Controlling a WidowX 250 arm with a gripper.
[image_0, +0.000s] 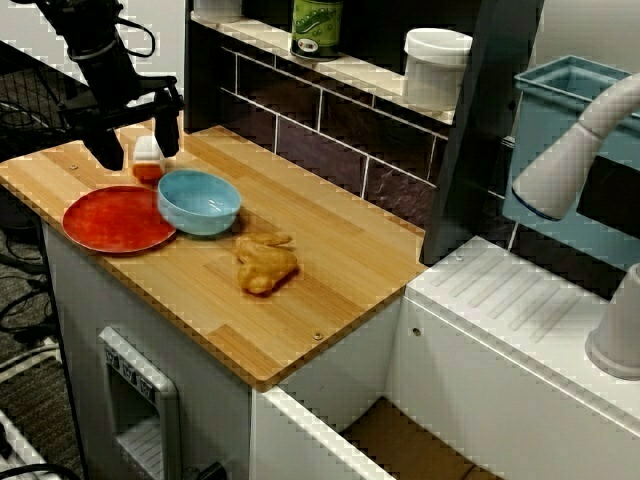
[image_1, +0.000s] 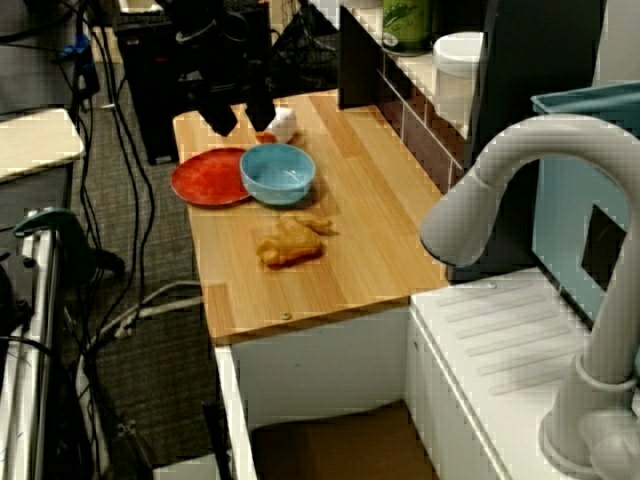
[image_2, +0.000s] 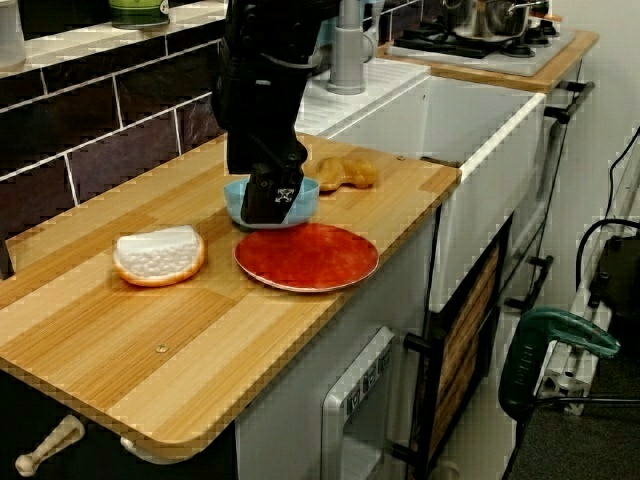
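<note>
My black gripper (image_0: 138, 148) hangs open above the left end of the wooden counter (image_0: 330, 250), holding nothing. An orange slice with a white top (image_0: 148, 158) lies beside it; seen from the front, it shows between the fingers. From the counter's end, the slice (image_2: 158, 256) lies clear to the left of the gripper (image_2: 272, 200), which hangs in front of the blue bowl (image_2: 308, 192). The bowl (image_0: 200, 200) sits against a red plate (image_0: 115, 220). From the side, the gripper (image_1: 241, 118) is left of the slice (image_1: 283, 124).
A tan toy chicken piece (image_0: 265, 262) lies right of the bowl. A dark tiled wall and shelf behind carry a green can (image_0: 316, 25) and a white cup (image_0: 435, 65). A white sink unit with faucet (image_1: 500, 180) and a teal bin (image_0: 565, 110) lie further right.
</note>
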